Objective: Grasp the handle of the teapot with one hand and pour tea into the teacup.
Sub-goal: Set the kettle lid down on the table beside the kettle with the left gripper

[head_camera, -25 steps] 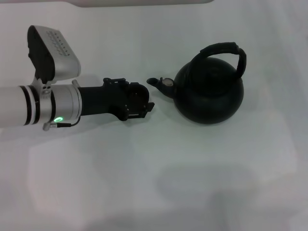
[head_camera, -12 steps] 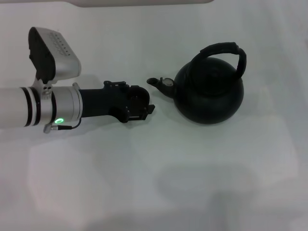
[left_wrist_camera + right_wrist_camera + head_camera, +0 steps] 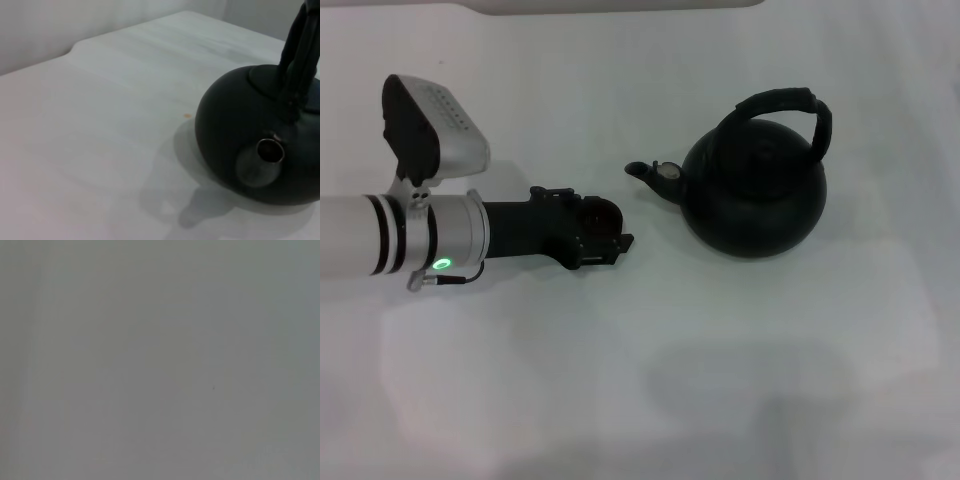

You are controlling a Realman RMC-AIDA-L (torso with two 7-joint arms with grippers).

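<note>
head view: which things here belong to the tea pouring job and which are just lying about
For the job:
- teapot
- its handle
- left pincer, beside the spout and holding nothing
- no teacup visible

Not part of it:
- white table
- pale object at the far edge

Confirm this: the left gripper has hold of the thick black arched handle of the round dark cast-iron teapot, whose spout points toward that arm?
Not quite. In the head view the left gripper is apart from the teapot, short of its spout, and not on the handle. The spout does point toward that arm.
</note>
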